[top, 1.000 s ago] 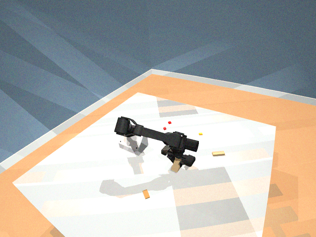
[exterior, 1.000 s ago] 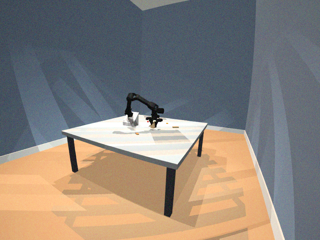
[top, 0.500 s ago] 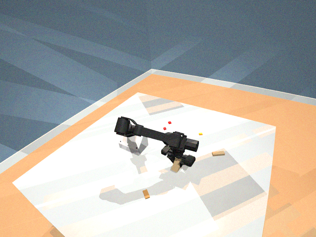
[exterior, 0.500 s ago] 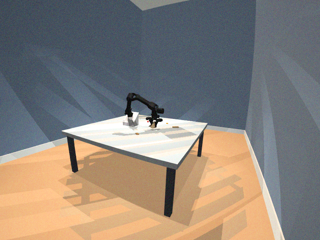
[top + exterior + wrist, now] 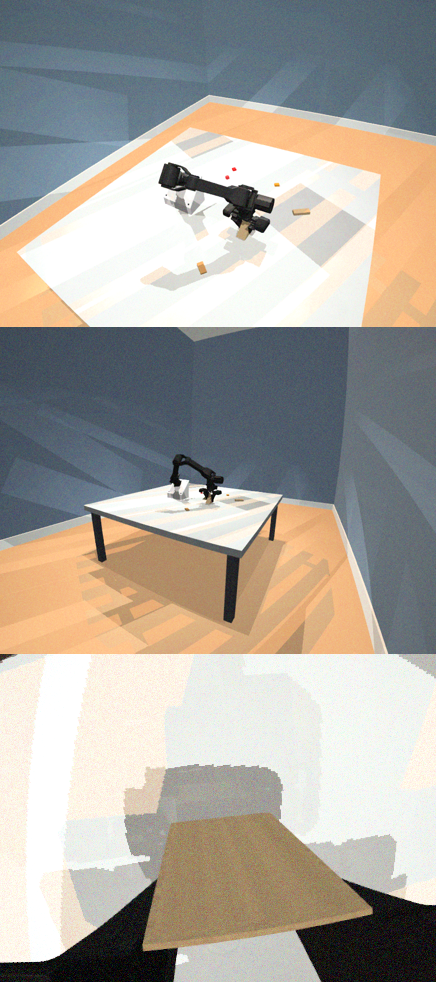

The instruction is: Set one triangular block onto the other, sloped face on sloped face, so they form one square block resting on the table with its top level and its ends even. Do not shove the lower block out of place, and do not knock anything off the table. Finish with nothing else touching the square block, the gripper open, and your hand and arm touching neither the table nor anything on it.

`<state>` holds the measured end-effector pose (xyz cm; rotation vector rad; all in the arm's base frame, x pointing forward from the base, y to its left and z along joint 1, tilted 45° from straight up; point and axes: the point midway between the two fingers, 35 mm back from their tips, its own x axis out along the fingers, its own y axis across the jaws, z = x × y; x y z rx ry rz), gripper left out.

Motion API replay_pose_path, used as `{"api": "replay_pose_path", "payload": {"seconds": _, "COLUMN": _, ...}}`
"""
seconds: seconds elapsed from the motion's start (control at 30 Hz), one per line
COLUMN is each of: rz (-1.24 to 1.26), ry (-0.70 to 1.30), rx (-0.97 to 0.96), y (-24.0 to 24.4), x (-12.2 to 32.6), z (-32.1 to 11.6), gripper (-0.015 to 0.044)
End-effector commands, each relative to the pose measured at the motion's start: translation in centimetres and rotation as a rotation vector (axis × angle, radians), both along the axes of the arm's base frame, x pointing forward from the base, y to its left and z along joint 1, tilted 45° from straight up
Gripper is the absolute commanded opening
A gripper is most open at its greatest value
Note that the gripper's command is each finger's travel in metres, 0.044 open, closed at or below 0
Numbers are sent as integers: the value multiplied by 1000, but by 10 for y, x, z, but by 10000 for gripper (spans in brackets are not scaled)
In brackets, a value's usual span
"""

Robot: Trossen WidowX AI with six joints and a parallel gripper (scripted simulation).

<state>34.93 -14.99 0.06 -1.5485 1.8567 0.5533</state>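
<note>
My gripper (image 5: 245, 227) (image 5: 210, 498) is shut on a tan wooden triangular block (image 5: 242, 234) (image 5: 240, 874). The block is tilted in the top and exterior views, and a broad flat face and a thin near edge show in the wrist view. It appears to be held a little above the table (image 5: 115, 246) (image 5: 140, 515); the exact gap is hard to tell. Another tan block (image 5: 301, 212) (image 5: 239, 500), apparently the other triangular block, lies on the table to the right of the gripper in the top and exterior views. Its sloped face is too small to make out.
An orange-brown block (image 5: 201, 267) (image 5: 186, 509) lies toward the front left. A small orange block (image 5: 276, 184) (image 5: 227, 494) lies behind the resting tan block. Two small red blocks (image 5: 234, 169) (image 5: 227, 177) lie behind the arm. The pale arm base (image 5: 179, 198) (image 5: 183, 490) stands left of the gripper.
</note>
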Motion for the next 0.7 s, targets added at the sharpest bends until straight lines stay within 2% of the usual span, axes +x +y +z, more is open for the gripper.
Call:
{"api": "replay_pose_path", "payload": {"seconds": 0.0, "rz": 0, "ry": 10, "rx": 1, "y": -5, "x": -3, "z": -5, "gripper": 0}}
{"api": "replay_pose_path", "payload": {"seconds": 0.27, "rz": 0, "ry": 11, "rx": 1, "y": -9, "x": -3, "z": -9, "gripper": 0}}
{"api": "replay_pose_path", "payload": {"seconds": 0.67, "rz": -2, "ry": 7, "rx": 1, "y": -8, "x": -3, "z": -9, "gripper": 315}}
